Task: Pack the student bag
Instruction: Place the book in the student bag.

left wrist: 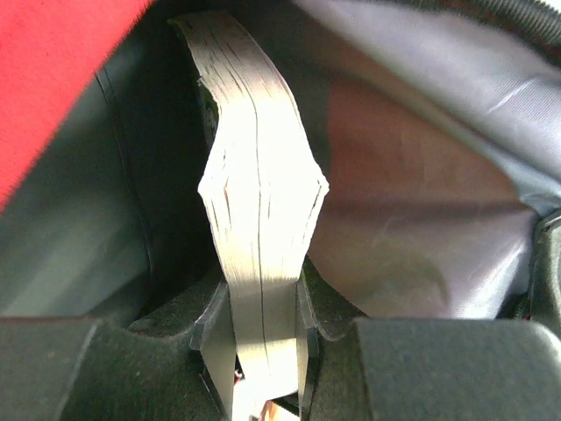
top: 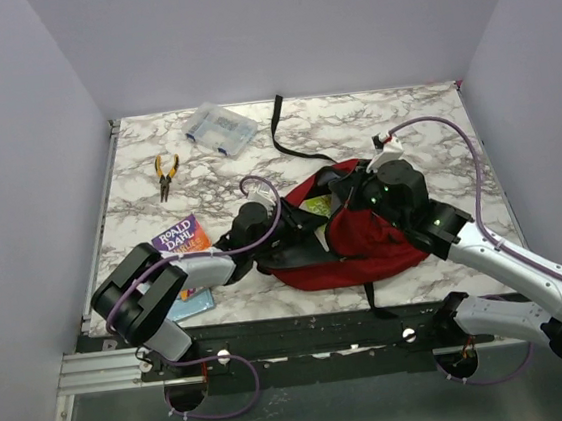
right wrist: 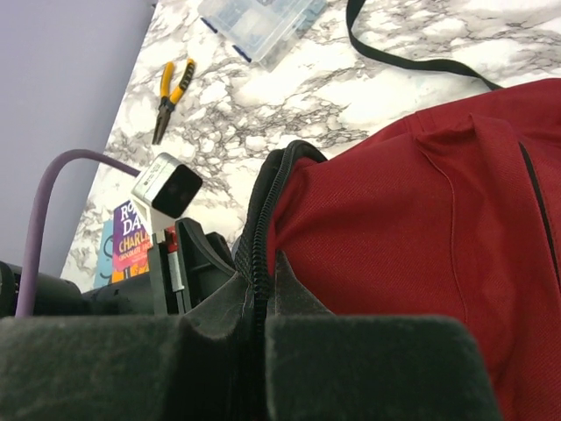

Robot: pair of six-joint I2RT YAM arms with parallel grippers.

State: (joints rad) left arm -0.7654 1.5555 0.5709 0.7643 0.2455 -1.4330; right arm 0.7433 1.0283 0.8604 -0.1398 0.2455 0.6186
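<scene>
Dark red fabric of the student bag (top: 365, 247) lies between both arms. The right pincer (right wrist: 259, 351) has its fingers pressed together on the bag's zip edge, which runs up and away from them. Inside the opening, the left pincer (left wrist: 263, 342) is clamped on a paperback (left wrist: 259, 202), its page edges facing the pincer and grey lining (left wrist: 421, 105) just beyond.

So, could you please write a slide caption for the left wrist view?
Left gripper holds a book page-edge up inside the student bag.
</scene>
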